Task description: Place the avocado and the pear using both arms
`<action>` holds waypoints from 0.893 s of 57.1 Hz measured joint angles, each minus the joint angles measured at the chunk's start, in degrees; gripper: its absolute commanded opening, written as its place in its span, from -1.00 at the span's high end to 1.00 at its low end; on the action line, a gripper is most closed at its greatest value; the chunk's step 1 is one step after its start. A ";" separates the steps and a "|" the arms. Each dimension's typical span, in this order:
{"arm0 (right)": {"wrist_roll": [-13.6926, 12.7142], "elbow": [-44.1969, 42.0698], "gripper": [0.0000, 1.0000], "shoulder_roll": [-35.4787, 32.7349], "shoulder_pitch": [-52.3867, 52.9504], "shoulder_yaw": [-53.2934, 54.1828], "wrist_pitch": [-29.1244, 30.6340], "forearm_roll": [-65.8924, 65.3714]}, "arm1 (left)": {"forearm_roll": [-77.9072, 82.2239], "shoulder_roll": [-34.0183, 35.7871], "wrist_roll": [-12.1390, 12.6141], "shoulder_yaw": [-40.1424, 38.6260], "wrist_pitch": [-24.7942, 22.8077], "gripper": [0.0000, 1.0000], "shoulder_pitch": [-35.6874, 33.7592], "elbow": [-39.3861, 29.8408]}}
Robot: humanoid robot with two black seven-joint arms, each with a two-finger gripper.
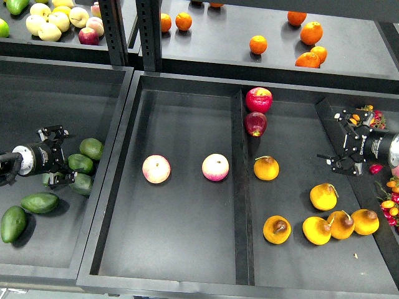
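Low in the right half of the frame lies the pear – a round orange-yellow fruit with a dark brown patch on its top. It rests alone on the floor of the right compartment of the middle tray, well below and to the left of the right gripper. Just to its right, three similar yellow fruits lie in a touching row, and one more sits above them, between the pear and the gripper. Another stemmed yellow fruit lies higher, near the divider.

At the lower left, two dark green avocados lie apart from the tool. Higher, the left gripper comes in from the left edge with its fingers spread wide around a small pile of green fruit; the avocado sits just between the fingertips, with others touching it above and below, so the neighbours crowd it.

The right gripper hangs at the right edge with its two fingers spread apart, holding nothing – small red and orange items lie beside it.

In the middle, two pink-yellow apples rest in the left compartment. Farther up, two red apples touch at the divider top. On the far shelf lie the oranges.
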 measured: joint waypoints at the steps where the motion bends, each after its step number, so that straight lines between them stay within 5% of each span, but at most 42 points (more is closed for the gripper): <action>1: 0.00 -0.33 -0.97 0.41 0.00 0.22 0.00 0.00 | -0.34 -0.08 0.00 -0.30 0.00 -0.98 0.00 -0.01; 17: 0.00 -6.03 -0.98 5.87 -0.25 5.24 0.00 0.00 | -9.15 -1.38 0.00 -2.28 0.00 -0.98 0.10 -0.07; 51: 0.95 -14.37 -0.98 34.49 -5.60 43.57 0.00 -0.09 | -20.65 -11.02 -0.02 -22.12 -0.02 -0.98 1.64 -0.83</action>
